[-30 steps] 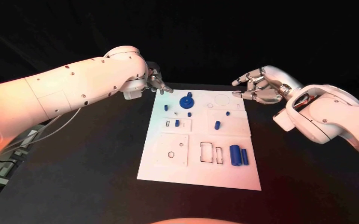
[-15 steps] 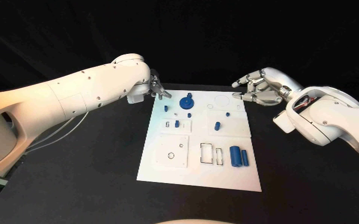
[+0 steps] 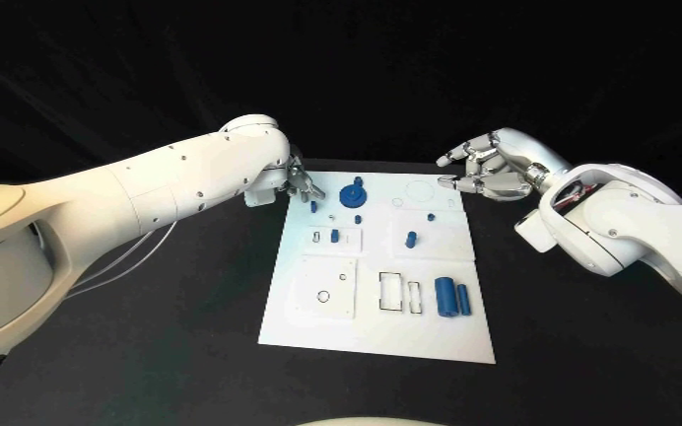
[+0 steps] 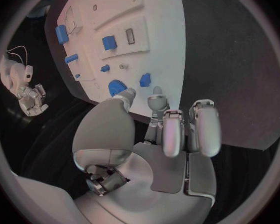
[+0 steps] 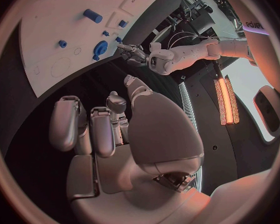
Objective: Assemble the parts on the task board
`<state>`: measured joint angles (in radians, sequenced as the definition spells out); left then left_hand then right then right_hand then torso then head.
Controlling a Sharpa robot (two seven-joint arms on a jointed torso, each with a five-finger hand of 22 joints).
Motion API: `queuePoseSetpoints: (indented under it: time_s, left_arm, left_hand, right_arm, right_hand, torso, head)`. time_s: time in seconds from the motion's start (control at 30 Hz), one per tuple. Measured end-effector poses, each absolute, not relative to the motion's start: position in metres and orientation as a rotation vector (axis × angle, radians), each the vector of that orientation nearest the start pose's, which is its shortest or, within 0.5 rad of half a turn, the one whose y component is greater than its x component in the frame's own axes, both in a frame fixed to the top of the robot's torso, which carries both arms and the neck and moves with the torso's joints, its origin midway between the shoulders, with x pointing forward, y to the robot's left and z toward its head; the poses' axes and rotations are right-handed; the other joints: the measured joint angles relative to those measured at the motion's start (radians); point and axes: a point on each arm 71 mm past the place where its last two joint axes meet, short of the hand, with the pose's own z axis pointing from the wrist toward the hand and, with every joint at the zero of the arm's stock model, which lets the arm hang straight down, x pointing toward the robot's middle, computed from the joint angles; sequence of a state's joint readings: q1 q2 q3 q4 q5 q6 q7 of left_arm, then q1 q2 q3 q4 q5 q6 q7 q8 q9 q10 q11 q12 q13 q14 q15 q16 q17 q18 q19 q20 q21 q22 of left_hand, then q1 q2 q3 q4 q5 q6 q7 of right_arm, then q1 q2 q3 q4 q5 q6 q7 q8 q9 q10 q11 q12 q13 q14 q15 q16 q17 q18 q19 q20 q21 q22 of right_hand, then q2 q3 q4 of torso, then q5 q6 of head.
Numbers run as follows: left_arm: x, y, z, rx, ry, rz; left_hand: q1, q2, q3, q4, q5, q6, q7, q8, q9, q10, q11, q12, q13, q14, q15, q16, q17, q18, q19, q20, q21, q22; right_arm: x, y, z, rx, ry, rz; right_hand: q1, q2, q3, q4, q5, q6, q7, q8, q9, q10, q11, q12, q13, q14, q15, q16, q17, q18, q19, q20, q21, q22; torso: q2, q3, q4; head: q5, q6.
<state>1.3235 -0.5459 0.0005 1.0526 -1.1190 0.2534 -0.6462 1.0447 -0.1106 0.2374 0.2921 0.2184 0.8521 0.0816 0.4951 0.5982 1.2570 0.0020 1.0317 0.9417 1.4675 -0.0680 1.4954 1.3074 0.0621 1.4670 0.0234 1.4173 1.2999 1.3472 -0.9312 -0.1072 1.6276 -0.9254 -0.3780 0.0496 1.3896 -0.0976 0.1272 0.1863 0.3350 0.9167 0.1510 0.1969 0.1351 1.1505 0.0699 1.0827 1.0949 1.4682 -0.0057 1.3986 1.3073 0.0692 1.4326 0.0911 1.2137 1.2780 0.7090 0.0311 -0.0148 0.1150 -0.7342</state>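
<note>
The flat white rectangular task board lies mid-table carrying small blue plastic parts, while the silver left hand and silver right hand hover empty, fingers apart, at its far corners.

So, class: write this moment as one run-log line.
left hand: open, at task board far corner | right hand: open, beside board | blue gear: on board

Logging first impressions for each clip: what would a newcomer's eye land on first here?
The white task board in the middle of the black table, dotted with small blue parts, the round blue gear-like piece near its far edge standing out. Next, the two silver hands flanking that far edge: the left hand at the board's far left corner, the right hand off its far right corner, fingers apart and holding nothing.
</note>
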Motion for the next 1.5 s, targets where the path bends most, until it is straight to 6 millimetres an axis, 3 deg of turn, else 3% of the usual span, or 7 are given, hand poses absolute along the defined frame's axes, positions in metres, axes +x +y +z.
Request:
queuePoseSetpoints:
  time_s: [0.53,0.77,0.9,1.13,1.27,1.37,1.5]
  left_arm:
    - [0.5736,0.2122,-0.1809,-0.287,2.3,-0.118]
    - [0.5731,0.2115,-0.1813,-0.281,2.309,-0.119]
    - [0.5729,0.2113,-0.1812,-0.281,2.308,-0.122]
    - [0.5727,0.2106,-0.1807,-0.284,2.3,-0.131]
    - [0.573,0.2108,-0.1803,-0.292,2.293,-0.141]
    - [0.573,0.2117,-0.1802,-0.301,2.29,-0.15]
    - [0.5719,0.2142,-0.1799,-0.319,2.289,-0.167]
  left_hand:
    - [0.012,0.012,-0.005,0.0,0.0,0.014,0.0,0.0,-0.013,0.0,0.0,0.003,0.001,0.0,0.0,0.0,0.0,0.0,0.0,0.0,0.0,0.002]
    - [0.044,0.044,-0.001,-0.005,0.0,0.03,-0.005,0.0,-0.032,0.0,0.0,0.01,0.001,0.0,0.0,0.0,0.0,0.0,0.0,0.0,0.0,0.005]
    - [0.095,0.068,0.033,-0.014,0.004,0.034,-0.009,0.0,-0.042,0.0,0.0,0.01,-0.001,0.0,0.0,0.0,0.0,0.0,0.0,0.0,0.0,0.006]
    - [0.201,0.089,0.121,-0.046,0.008,0.037,-0.012,-0.001,-0.059,-0.006,-0.006,0.01,-0.013,0.0,0.0,0.0,0.0,0.0,0.0,0.0,0.0,0.006]
    - [0.255,0.061,0.263,-0.09,0.009,0.025,0.0,0.009,-0.065,-0.009,-0.005,-0.003,-0.029,0.0,0.0,0.0,0.001,0.0,0.0,0.0,0.0,0.003]
    - [0.265,0.034,0.332,-0.028,0.008,0.022,0.003,0.051,-0.058,-0.011,-0.003,-0.004,-0.04,0.0,0.0,0.0,0.001,0.0,0.0,0.0,0.0,0.003]
    - [0.234,0.002,0.394,-0.015,0.008,0.02,0.003,0.089,-0.035,-0.011,-0.003,-0.004,-0.05,0.0,0.0,0.0,0.001,0.0,0.0,0.0,0.0,0.003]
  right_arm:
    - [0.4804,-0.2136,-0.1303,0.217,1.617,0.985]
    - [0.4806,-0.2136,-0.1306,0.217,1.619,0.985]
    - [0.4806,-0.2135,-0.1307,0.217,1.619,0.985]
    - [0.4808,-0.214,-0.131,0.218,1.62,0.983]
    - [0.4811,-0.2138,-0.1314,0.218,1.621,0.983]
    - [0.4812,-0.2139,-0.1317,0.218,1.623,0.983]
    - [0.4814,-0.2145,-0.1322,0.219,1.624,0.981]
  right_hand:
    - [0.0,0.0,0.0,0.0,0.0,0.0,0.0,0.0,-0.001,0.0,0.0,0.0,0.0,0.0,0.0,0.0,0.001,0.0,0.0,0.0,0.0,0.0]
    - [0.0,0.0,0.0,0.0,0.0,0.0,0.0,0.0,-0.001,0.0,0.0,0.0,0.001,0.0,0.0,0.0,0.001,0.0,0.0,0.0,0.0,0.0]
    - [0.0,0.0,0.0,0.0,0.0,0.0,0.0,0.0,-0.001,0.0,0.0,0.0,0.001,0.0,0.0,0.0,0.001,0.0,0.0,0.0,0.0,0.0]
    - [0.0,0.0,0.0,0.0,0.0,0.0,0.0,0.0,-0.001,0.0,0.0,0.0,0.001,0.0,0.0,0.0,0.001,0.0,0.0,0.0,0.0,0.0]
    - [-0.004,0.004,0.0,0.0,0.0,0.0,0.0,0.0,-0.001,0.0,0.0,0.0,0.001,0.0,0.0,0.0,0.001,0.0,0.0,0.0,0.0,0.0]
    - [-0.004,0.004,0.0,0.0,0.0,0.0,0.0,0.0,-0.001,0.0,0.0,0.0,0.001,0.0,0.0,0.0,0.001,0.0,0.0,0.0,0.0,0.0]
    - [-0.004,0.004,0.0,0.0,0.0,0.0,0.0,0.0,-0.001,0.0,0.0,0.0,0.001,0.0,0.0,0.0,0.0,0.0,0.0,0.0,0.0,0.0]
  torso:
    - [-0.001,0.0005,0.0012]
    - [-0.001,0.0003,0.0007]
    - [-0.001,0.0005,0.0003]
    - [0.0,0.0005,0.0006]
    - [0.0,0.0006,0.0012]
    - [0.0,0.0006,0.0012]
    - [-0.001,0.0004,0.0007]
  head:
    - [0.005,-0.008]
    - [0.006,-0.009]
    - [0.007,-0.011]
    - [0.008,-0.016]
    - [0.009,-0.018]
    - [0.009,-0.02]
    - [0.009,-0.021]
